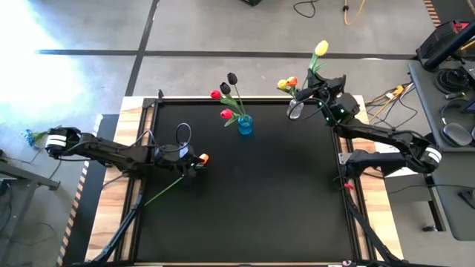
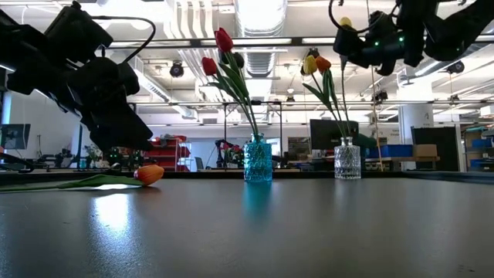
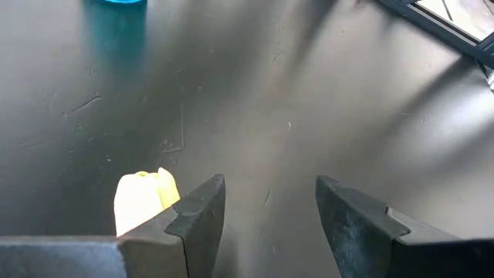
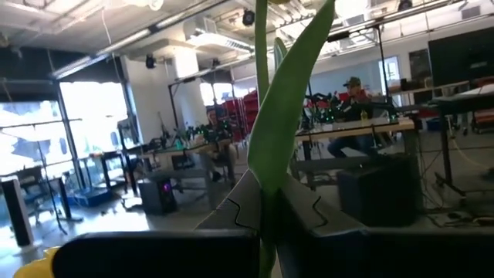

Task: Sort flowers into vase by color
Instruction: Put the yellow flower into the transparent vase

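You have red and near-black tulips (image 1: 225, 93) standing upright in the blue vase (image 1: 245, 124). Yellow and orange tulips (image 2: 316, 65) stand in the clear vase (image 2: 346, 162). One yellow tulip (image 1: 320, 49) is raised above that vase, stem pinched. An orange tulip (image 1: 202, 159) lies flat on the surface (image 1: 260, 200).
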You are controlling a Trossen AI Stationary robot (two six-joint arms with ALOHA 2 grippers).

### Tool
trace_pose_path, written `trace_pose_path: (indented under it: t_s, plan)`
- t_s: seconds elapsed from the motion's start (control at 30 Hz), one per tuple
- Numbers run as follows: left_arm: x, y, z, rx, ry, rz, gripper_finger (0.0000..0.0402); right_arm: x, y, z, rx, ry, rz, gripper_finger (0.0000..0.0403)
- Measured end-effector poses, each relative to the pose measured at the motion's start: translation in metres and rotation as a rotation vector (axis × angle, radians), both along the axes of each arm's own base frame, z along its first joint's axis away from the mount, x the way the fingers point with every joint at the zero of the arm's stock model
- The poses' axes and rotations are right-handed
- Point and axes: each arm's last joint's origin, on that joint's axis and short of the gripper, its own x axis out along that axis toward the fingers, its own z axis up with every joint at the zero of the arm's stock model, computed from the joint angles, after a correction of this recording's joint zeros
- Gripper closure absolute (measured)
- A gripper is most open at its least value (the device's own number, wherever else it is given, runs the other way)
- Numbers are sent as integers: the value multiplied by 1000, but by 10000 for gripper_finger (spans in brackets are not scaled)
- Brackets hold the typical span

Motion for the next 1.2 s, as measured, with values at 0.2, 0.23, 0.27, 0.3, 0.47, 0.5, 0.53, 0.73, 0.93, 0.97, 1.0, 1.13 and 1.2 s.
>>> trace_pose_path:
  t_s: [0.2,0.23,0.27,0.3,0.47,0.5,0.53,0.73,0.93,0.97,1.0,1.13,1.2]
  plan:
    - [0,0,0,-4,0,3,214,-2,1,-9,-3,-16,-21,394]
    - [0,0,0,-5,-1,2,214,-2,1,-9,-6,-19,-21,394]
    - [0,0,0,-4,-1,2,214,-1,0,-10,-6,-20,-21,394]
    - [0,0,0,-5,0,2,214,-1,0,-11,-3,-18,-20,394]
    - [0,0,0,-11,-2,6,214,2,-3,-14,-15,-28,-13,394]
    - [0,0,0,-14,-2,8,214,3,-3,-14,-15,-28,-13,394]
    - [0,0,0,-17,-2,9,214,4,-4,-15,-17,-29,-13,394]
    - [0,0,0,-19,-3,11,214,7,-7,-21,-9,-20,-13,394]
    - [0,0,0,-21,-4,12,214,11,-10,-28,-3,33,-22,394]
    - [0,0,0,-21,-5,12,214,12,-11,-30,-6,53,-27,394]
    - [0,0,0,-21,-6,12,214,13,-12,-31,-6,69,-30,393]
    - [0,0,1,-21,-12,12,214,15,-14,-37,-2,123,-40,381]
    - [0,0,1,-25,-12,14,214,15,-14,-38,1,139,-42,373]
